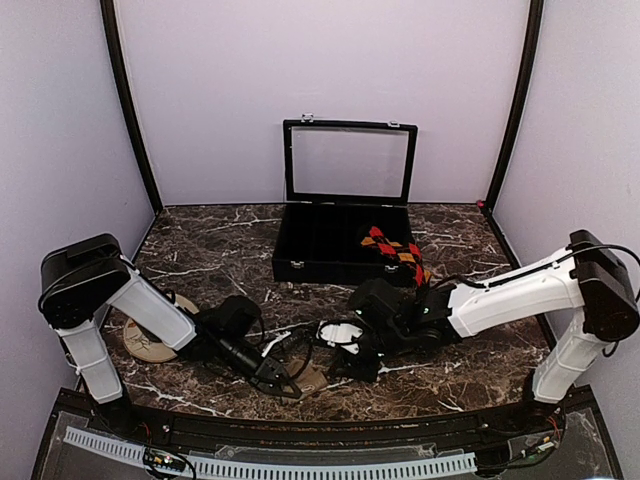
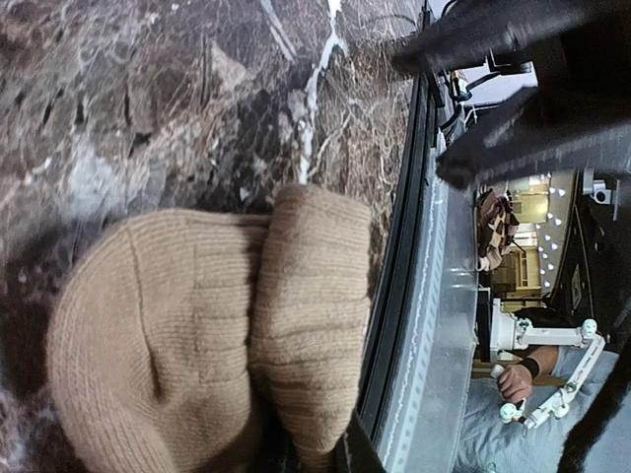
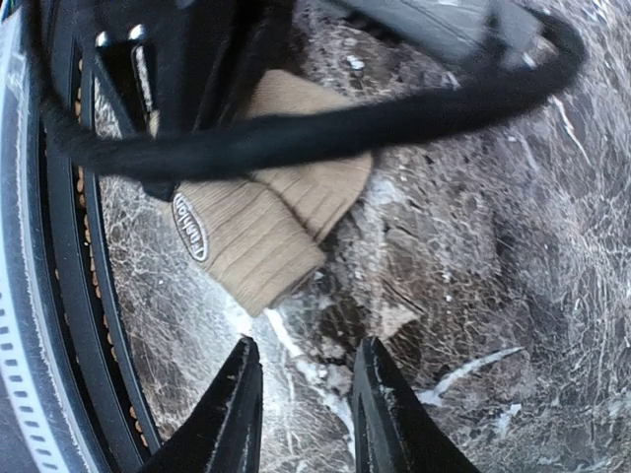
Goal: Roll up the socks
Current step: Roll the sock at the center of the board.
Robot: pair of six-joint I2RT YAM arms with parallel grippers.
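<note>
The only lettering in view sits on the tan sock [image 3: 258, 232]. A dark oval patch [image 3: 190, 227] with a pale rim lies on its ribbed cuff and carries one short word in pale letters (it shows only in the right wrist view). The word runs along the length of the oval, and it reads "Fashion". Nothing else in the three views can be read.

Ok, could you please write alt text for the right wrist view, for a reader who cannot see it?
A folded tan sock lies on the dark marble table, partly hidden behind the left arm and a black cable. The right pincer stands open and empty in the foreground.
</note>
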